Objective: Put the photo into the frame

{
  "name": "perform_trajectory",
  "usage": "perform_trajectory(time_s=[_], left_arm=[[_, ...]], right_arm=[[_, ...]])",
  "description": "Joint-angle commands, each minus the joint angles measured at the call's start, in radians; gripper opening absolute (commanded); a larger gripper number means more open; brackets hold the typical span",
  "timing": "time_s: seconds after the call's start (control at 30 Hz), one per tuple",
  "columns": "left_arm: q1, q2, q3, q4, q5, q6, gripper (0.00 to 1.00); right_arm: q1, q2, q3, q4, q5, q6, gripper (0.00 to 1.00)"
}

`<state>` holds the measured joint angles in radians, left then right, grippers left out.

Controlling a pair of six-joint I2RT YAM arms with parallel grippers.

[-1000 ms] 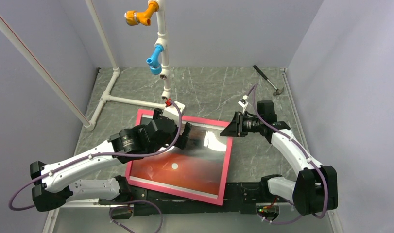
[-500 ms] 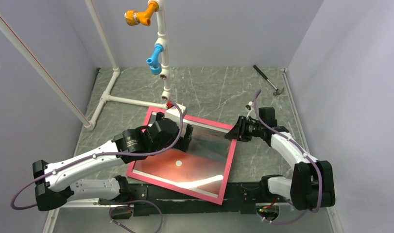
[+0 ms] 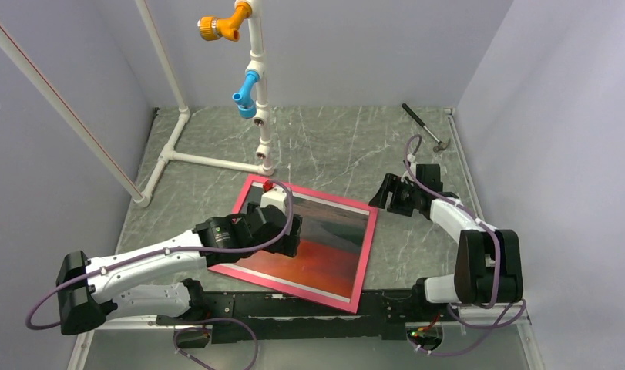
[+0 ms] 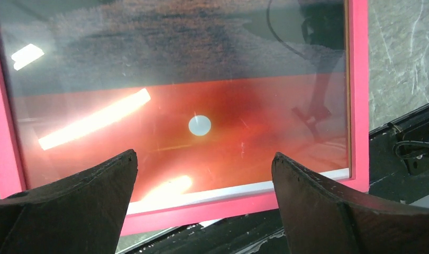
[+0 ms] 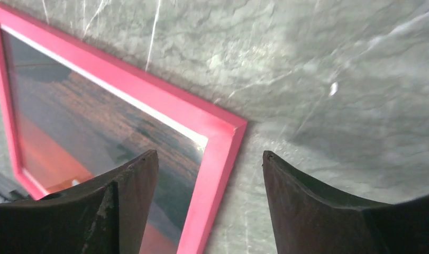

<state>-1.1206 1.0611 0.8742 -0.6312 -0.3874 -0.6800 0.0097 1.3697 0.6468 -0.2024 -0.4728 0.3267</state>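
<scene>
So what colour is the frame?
Pink-red. The frame shows best in the left wrist view.

- I see the frame (image 3: 365, 254) flat on the table (image 3: 332, 139), its near edge by the arm bases, with the photo (image 3: 332, 247) lying in it.
- The left gripper (image 3: 288, 233) hangs over the frame's left half.
- The right gripper (image 3: 383, 193) is just beside the frame's far right corner.
- The pipe stand (image 3: 260, 116) stands behind the frame, and the hammer (image 3: 423, 126) lies in the table's far right corner.
</scene>
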Motion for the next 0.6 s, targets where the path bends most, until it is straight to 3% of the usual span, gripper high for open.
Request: perform_trajectory(time_s=[0.0,0.13,0.37,0.57], left_arm=[[0.004,0.005,-0.034,0.037,0.041,-0.134,0.99],[0.004,0.003,-0.091,0.035,0.076,-0.240,0.99],[-0.004,-0.001,-0.145,-0.069,0.153,-0.431,0.99],[-0.061,-0.009,-0.118,-0.242,0.145,-0.568,0.99]], right_arm=[[0.000,-0.060,0.046,0.041,0.111,-0.056,0.77],[0.001,-0.098,0.058,0.020,0.097,-0.080,0.99],[0.003,-0.122,0.054,0.058,0.032,-0.063,1.00],[0.007,-0.045,0.096,0.091,-0.033,-0.002,1.00]])
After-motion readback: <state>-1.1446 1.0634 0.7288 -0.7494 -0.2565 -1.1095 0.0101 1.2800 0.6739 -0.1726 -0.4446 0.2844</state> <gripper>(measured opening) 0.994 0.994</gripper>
